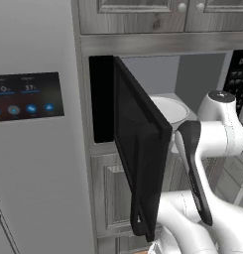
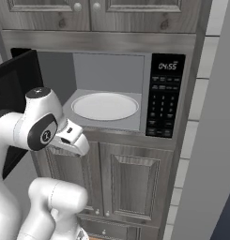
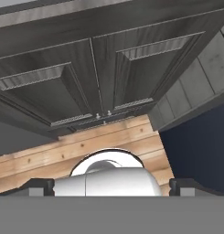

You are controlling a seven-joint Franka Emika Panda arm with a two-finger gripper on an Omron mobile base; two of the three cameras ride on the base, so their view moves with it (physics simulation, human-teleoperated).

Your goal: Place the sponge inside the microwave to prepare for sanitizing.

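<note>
Microwave point(image 2: 165, 93) door point(image 1: 138, 149) stands swung wide open; white turntable point(image 2: 105, 106) sits bare in the middle of the grey cavity, keypad point(image 2: 164, 101) at the right edge. My end effector point(image 3: 111, 186) is released, fingertips point(image 3: 40, 186) spread wide with nothing between them, pointing at lower cabinet doors point(image 3: 93, 82) and wooden floor point(image 3: 35, 160). I can't spot the sponge.

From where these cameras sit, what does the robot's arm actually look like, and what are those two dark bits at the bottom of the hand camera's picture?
The arm is made of glossy white, rounded segments, with dark grey round caps and black bands at the joints. No loose cables show. The two dark bits are the fingertips of its gripper: small, blocky and dark grey, standing wide apart.
</note>
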